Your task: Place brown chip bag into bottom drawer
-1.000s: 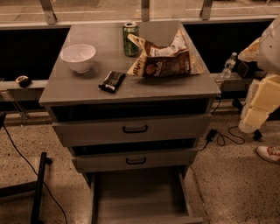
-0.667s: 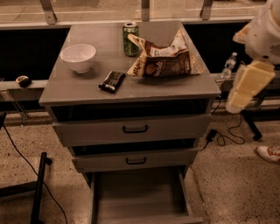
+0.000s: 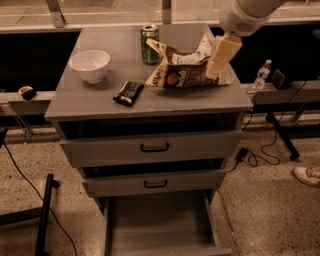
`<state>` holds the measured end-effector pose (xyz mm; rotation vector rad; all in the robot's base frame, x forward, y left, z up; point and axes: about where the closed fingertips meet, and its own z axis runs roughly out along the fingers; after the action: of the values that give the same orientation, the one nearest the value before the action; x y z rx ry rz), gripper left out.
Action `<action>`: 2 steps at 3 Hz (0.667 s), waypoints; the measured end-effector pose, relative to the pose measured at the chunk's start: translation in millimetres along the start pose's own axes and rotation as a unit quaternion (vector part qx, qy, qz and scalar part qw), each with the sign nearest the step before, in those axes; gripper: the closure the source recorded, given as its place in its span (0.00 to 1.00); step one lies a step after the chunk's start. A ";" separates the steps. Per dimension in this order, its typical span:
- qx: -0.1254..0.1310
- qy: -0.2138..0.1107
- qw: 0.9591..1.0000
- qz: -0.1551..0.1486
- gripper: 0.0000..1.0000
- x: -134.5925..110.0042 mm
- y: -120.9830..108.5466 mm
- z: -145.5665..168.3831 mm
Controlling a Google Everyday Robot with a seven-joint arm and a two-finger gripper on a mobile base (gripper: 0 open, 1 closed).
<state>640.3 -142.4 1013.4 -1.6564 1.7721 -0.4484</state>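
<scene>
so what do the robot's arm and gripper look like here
The arm is a smooth, rounded white shell at the upper right. The gripper is a pale cream, blocky, flat-sided piece, above the right part of the brown chip bag. No cables or markings show on either.

The cream-white gripper hangs at the right end of the crumpled dark-brown foil chip bag with cream-yellow edges and white lettering, with a green drink can, a flat black packet and a white bowl to its left, and the plain grey bottom drawer far below it under two grey upper drawers with black handles.
</scene>
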 end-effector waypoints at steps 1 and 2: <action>-0.017 -0.070 0.997 -0.016 0.00 -33.0 -9.1 77.2; -0.052 -0.096 0.994 -0.009 0.00 -42.0 1.6 123.9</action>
<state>720.8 -78.2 932.7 -1.7262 1.6640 -0.2007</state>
